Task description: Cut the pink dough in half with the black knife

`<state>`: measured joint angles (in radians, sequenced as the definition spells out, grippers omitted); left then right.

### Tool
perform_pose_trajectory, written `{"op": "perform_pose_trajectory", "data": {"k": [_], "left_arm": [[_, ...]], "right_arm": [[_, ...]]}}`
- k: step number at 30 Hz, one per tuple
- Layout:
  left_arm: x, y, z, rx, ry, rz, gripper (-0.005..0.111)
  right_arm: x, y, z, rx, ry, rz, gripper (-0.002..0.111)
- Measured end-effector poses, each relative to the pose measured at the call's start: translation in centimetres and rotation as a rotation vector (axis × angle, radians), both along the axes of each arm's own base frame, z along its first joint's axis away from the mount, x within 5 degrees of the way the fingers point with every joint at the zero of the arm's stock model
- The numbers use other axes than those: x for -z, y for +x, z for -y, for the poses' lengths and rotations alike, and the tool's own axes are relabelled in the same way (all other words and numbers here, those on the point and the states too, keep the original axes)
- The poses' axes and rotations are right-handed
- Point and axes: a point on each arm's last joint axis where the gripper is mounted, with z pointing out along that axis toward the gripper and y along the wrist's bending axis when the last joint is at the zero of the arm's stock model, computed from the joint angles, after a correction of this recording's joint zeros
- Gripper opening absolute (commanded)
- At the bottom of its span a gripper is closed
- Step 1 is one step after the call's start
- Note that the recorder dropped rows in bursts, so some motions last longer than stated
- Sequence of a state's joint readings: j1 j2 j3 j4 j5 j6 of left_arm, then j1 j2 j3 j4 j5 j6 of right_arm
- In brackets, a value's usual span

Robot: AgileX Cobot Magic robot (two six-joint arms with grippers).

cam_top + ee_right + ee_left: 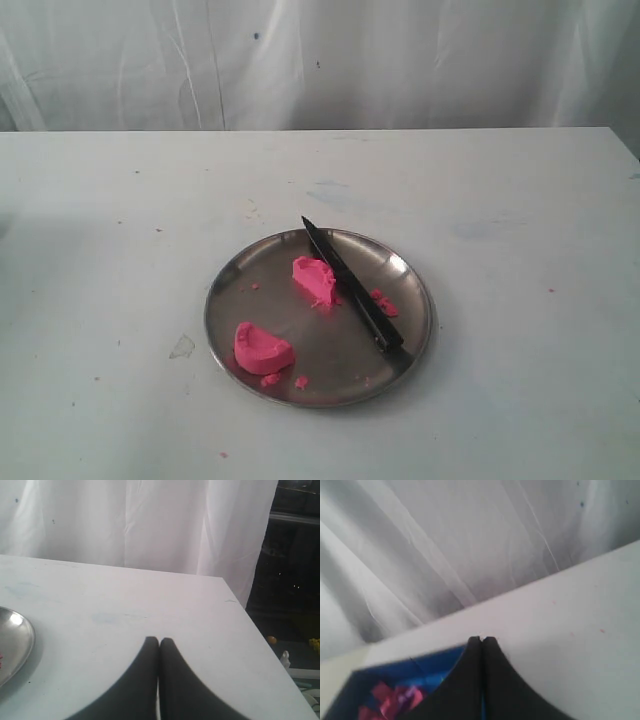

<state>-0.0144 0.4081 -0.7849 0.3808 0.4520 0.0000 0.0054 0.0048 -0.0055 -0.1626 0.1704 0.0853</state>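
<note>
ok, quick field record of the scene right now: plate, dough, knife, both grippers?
surface: white table
plate: round steel plate, on the table
dough: bright pink dough in two chunks, the other apart, both on plate
knife: slim black knife, lying on plate beside one chunk, unheld
crumbs: small pink crumbs on plate
left gripper: shut, empty
right gripper: shut, empty

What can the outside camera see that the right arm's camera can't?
Only the exterior view shows the pink dough, lying in two chunks, and the black knife beside one of them, all on the steel plate, seen whole. Only the right wrist view shows the right gripper, shut and holding nothing, and the dark space past the table's edge. Both show the white table, the white curtain behind it, and the steel plate, though the right wrist view catches only a slice of its rim.
</note>
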Motion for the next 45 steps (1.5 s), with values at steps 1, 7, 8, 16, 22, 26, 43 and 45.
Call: {"op": "perform_pose_trajectory", "data": {"k": [1,7,8,16,22,26,43,45], "left_arm": [[0.9,-0.1,0.1,-0.008,-0.084,-0.08,0.0],[9.2,4.6,0.9,0.051,-0.26,-0.027,0.0],[10.9,4.6,0.9,0.04,-0.33,0.0,0.0],[18.6,1.3,0.1,-0.135,-0.566,0.032,0.0],[20.3,-0.1,0.1,-0.181,-0.574,-0.003,0.0],[21.4,-0.8,0.0,-0.234,-0.573,-0.094,0.0],[21.2,-1.0,1.1,-0.067,-0.443,-0.112,0.0],[21.2,-1.0,1.1,-0.049,-0.399,-0.119,0.0]], "right_arm": [[0.0,0.0,0.0,0.0,0.0,0.0,0.0],[0.0,0.0,0.0,0.0,0.0,0.0,0.0],[0.0,0.0,0.0,0.0,0.0,0.0,0.0],[0.0,0.0,0.0,0.0,0.0,0.0,0.0],[0.0,0.0,0.0,0.0,0.0,0.0,0.0],[0.0,0.0,0.0,0.0,0.0,0.0,0.0],[0.0,0.0,0.0,0.0,0.0,0.0,0.0],[0.0,0.0,0.0,0.0,0.0,0.0,0.0]]}}
